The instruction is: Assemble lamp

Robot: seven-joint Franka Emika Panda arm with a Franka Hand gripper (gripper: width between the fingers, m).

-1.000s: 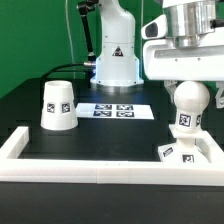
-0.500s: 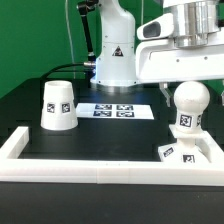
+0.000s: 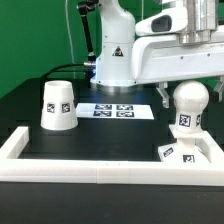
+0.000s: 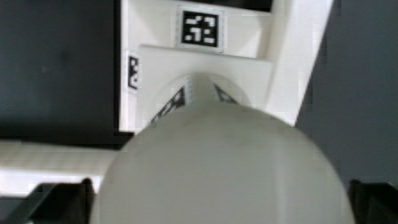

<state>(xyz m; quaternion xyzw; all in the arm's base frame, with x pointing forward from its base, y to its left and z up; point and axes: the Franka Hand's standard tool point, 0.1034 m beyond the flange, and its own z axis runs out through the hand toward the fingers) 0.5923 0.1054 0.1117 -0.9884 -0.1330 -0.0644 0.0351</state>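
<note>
The round-headed bulb [image 3: 190,104] stands upright on the flat square base [image 3: 172,154] at the exterior view's right, inside the white rail frame. My gripper [image 3: 188,80] hangs just above the bulb's head, open and holding nothing. In the wrist view the bulb's head [image 4: 214,160] fills the space between my dark fingertips [image 4: 57,202], which stand apart from it on either side. The tagged base [image 4: 285,60] shows beyond it. The tapered shade [image 3: 57,106] stands mouth down at the exterior view's left, well away from the gripper.
The long white rail frame [image 3: 100,165] runs along the front and up both sides. The marker board [image 3: 112,110] lies on the black table behind the shade. The arm's white pedestal [image 3: 117,62] stands at the back.
My gripper has shifted slightly towards the exterior view's left. The bulb stays standing on the base. The shade has not moved.
</note>
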